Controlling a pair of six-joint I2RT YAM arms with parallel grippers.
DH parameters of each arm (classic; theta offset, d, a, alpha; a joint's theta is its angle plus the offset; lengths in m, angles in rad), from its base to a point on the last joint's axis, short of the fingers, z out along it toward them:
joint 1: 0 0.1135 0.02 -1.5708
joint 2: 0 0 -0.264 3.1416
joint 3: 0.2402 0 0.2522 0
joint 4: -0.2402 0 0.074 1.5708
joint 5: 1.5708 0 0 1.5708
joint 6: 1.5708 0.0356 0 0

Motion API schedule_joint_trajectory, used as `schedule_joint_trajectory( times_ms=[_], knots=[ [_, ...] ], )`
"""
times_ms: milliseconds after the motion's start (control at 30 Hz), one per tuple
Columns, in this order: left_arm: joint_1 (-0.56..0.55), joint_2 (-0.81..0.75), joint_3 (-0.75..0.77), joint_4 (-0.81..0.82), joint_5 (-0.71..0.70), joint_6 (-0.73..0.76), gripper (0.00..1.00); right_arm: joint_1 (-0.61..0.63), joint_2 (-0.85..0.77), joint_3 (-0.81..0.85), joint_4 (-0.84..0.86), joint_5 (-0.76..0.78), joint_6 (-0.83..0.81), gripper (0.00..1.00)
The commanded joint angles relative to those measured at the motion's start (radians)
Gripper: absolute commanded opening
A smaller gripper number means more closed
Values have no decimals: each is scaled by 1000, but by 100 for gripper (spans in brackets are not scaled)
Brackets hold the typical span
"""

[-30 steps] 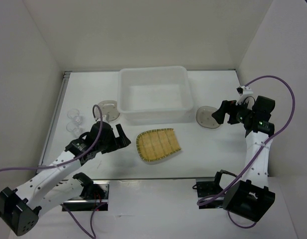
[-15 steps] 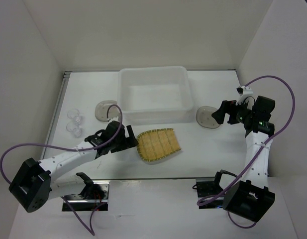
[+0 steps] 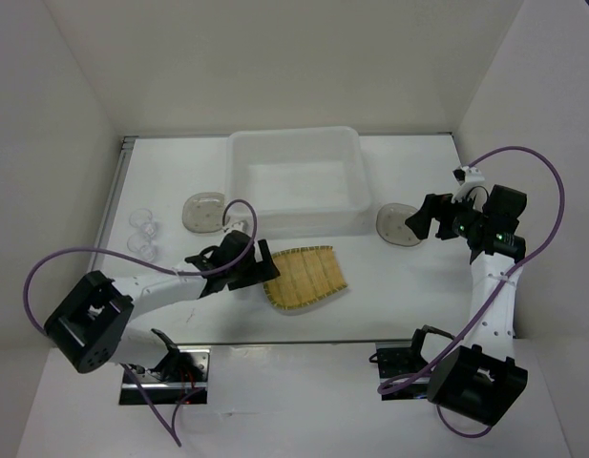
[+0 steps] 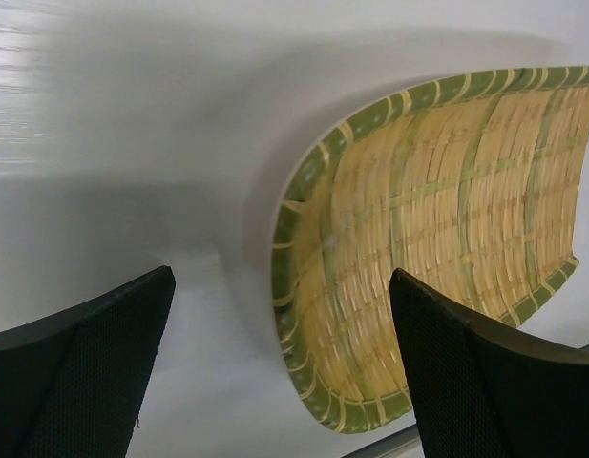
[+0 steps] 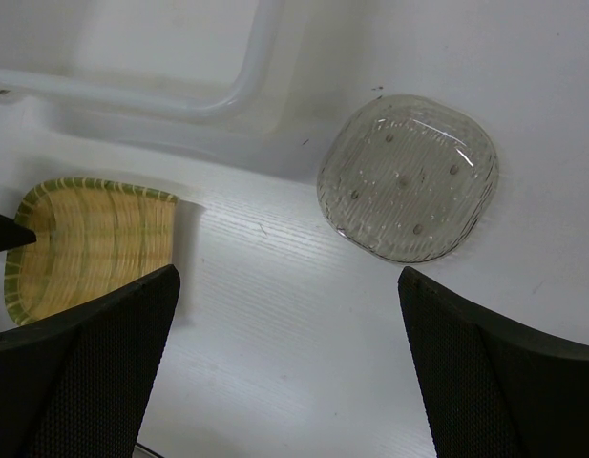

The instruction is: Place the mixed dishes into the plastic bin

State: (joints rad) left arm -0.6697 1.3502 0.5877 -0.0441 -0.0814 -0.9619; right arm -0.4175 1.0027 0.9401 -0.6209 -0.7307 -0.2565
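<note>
The woven plate point(image 3: 305, 278) is seen lying flat on the white surface point(image 3: 409, 277), just in front of the near wall of the plastic bin point(image 3: 299, 221) and outside it; nothing is seen inside the bin. Its long axis is judged to run roughly left to right across the surface, with the green-edged left end toward the left tool point(image 3: 259, 267). That tool is spread wide and set low. In the left wrist view the plate's curved rim is framed between the two dark fingers point(image 4: 84, 372), one over bare surface and the other over the weave. Whether the rim is touched cannot be told. The left arm is much the nearer to the plate, so the coming move is judged to be a closing on that left rim, then a lift over the bin's wall. One grey dish point(image 3: 399, 225) lies right of the bin's near corner, just beside the right tool point(image 3: 420, 218), which is also spread wide and holds nothing. A second grey dish point(image 3: 205, 211) lies left of the bin, with small clear cups point(image 3: 144, 236) farther left.
</note>
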Motion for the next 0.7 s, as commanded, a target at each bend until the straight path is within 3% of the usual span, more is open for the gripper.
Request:
schedule_joint_trajectory(
  times_ms=[0,133,400,533,667],
  knots=[
    [-19,36,26,72,25,-34,100,3,-21,0,21,-19,-12,100],
    [-37,67,26,107,25,-44,100,3,-21,0,21,-19,-12,100],
    [-37,96,44,116,25,-44,83,3,-21,0,21,-19,-12,100],
    [-37,96,54,116,25,-44,63,3,-21,0,21,-19,-12,100],
    [-37,106,64,107,25,-35,37,3,-21,0,21,-19,-12,100]
  ],
)
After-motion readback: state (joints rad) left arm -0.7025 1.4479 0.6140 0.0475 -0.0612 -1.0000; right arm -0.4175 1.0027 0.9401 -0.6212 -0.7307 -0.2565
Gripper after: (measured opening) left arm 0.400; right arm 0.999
